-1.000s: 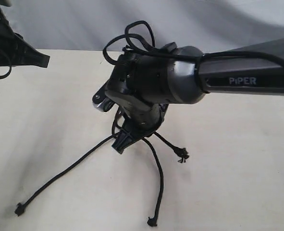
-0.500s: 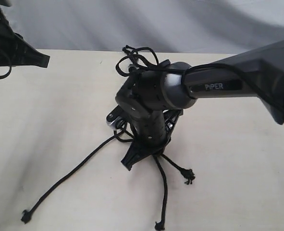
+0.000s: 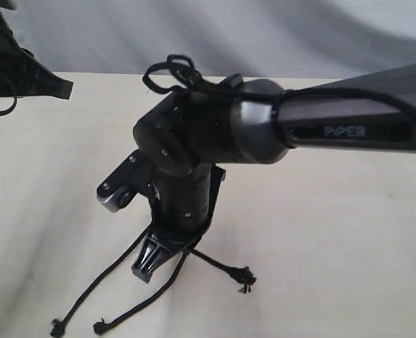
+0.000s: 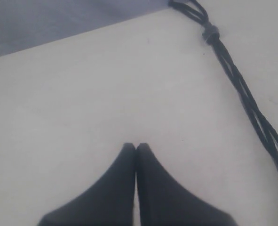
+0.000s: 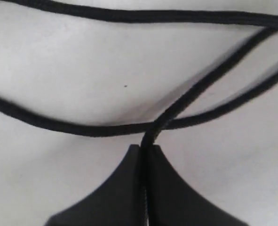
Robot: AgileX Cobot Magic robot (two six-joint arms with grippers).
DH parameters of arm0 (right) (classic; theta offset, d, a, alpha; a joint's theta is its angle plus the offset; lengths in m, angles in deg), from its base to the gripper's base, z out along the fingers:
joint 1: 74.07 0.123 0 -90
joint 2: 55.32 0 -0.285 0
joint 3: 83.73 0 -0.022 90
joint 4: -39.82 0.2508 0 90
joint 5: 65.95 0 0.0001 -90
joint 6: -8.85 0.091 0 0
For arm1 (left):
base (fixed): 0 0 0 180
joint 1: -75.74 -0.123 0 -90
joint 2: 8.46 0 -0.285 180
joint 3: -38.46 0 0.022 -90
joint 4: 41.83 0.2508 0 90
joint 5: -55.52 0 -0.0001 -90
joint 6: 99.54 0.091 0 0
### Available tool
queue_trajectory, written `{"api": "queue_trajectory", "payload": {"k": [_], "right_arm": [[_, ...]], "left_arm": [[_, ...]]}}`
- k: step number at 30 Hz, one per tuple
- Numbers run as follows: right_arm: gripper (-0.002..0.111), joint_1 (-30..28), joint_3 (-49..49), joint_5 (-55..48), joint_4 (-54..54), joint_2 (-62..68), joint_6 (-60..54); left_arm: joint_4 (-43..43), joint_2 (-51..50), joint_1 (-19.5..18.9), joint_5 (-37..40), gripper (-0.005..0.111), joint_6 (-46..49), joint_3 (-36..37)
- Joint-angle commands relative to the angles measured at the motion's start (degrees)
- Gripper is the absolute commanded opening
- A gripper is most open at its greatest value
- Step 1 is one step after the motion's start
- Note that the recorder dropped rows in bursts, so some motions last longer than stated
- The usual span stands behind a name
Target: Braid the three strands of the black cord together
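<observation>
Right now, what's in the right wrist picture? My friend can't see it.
The right claw is shut on one black strand, which crosses a second strand just beyond the tips. A third strand lies farther off on the pale table.

Thin matte-black woven cord (image 5: pixel 129 17) lies on a smooth pale cream counter (image 3: pixel 348 232). The draped cloth backdrop (image 3: pixel 264 35) is plain grey. The jointed dark grey metal robot arm (image 3: pixel 348 113) carries pale lettering, and its pointed black plastic end effector (image 3: pixel 144 267) is unpatterned.

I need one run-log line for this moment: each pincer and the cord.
left pincer: shut, empty, apart from black cord | right pincer: shut on one strand | two other strands: lying on table
</observation>
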Motion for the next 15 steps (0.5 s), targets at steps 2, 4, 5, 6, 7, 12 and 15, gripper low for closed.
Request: {"api": "queue_trajectory", "payload": {"k": [2, 4, 5, 6, 7, 12, 15], "right_arm": [[0.0, -3.3, 0.3, -0.4, -8.9, -4.8, 5.0], [0.0, -5.4, 0.3, -0.6, -9.7, -5.1, 6.8], [0.0, -6.4, 0.3, -0.6, -9.7, -5.1, 6.8], [0.0, -7.5, 0.4, -0.6, -9.7, -5.0, 6.8], [0.0, -8.5, 0.4, -0.6, -9.7, -4.7, 6.8], [0.0, -12.5, 2.1, 0.8, -9.7, -2.5, 6.8], [0.0, -14.4, 3.8, 3.4, -9.7, -1.3, 6.8]], "left_arm": [[-0.2, 0.4, -0.1, 0.2, 0.001, -0.4, 0.3], [-0.2, 0.4, -0.1, 0.2, 0.001, -0.4, 0.3], [-0.2, 0.4, -0.1, 0.2, 0.001, -0.4, 0.3], [-0.2, 0.4, -0.1, 0.2, 0.001, -0.4, 0.3], [-0.2, 0.4, -0.1, 0.2, 0.001, -0.4, 0.3], [-0.2, 0.4, -0.1, 0.4, 0.001, -0.7, 0.3], [-0.2, 0.4, -0.1, 0.4, 0.001, -0.7, 0.3]]}}
